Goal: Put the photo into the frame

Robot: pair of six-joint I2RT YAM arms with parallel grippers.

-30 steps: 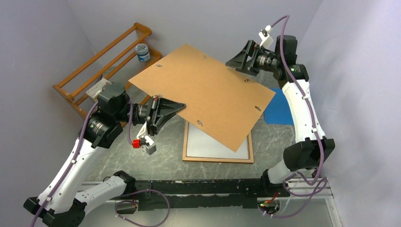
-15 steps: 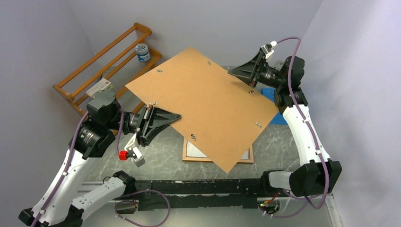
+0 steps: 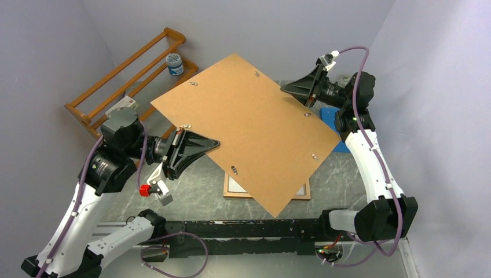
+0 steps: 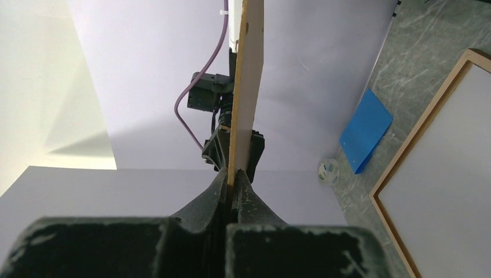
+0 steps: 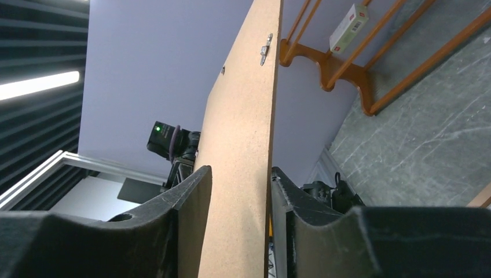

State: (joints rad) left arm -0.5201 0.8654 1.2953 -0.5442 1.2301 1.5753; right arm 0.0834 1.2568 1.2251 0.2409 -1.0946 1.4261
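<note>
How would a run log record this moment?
left gripper: shut on board | right gripper: shut on board | board: lifted over frame

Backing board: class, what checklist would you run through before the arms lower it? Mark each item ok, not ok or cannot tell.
1. Left hand clamps backing board: ok.
2. Right hand clamps opposite edge: ok.
3. Board squared with frame: not ok, turned askew.
4. Photo lying inside frame, white back up: ok.
5. Blue sheet apart from frame: ok.
</note>
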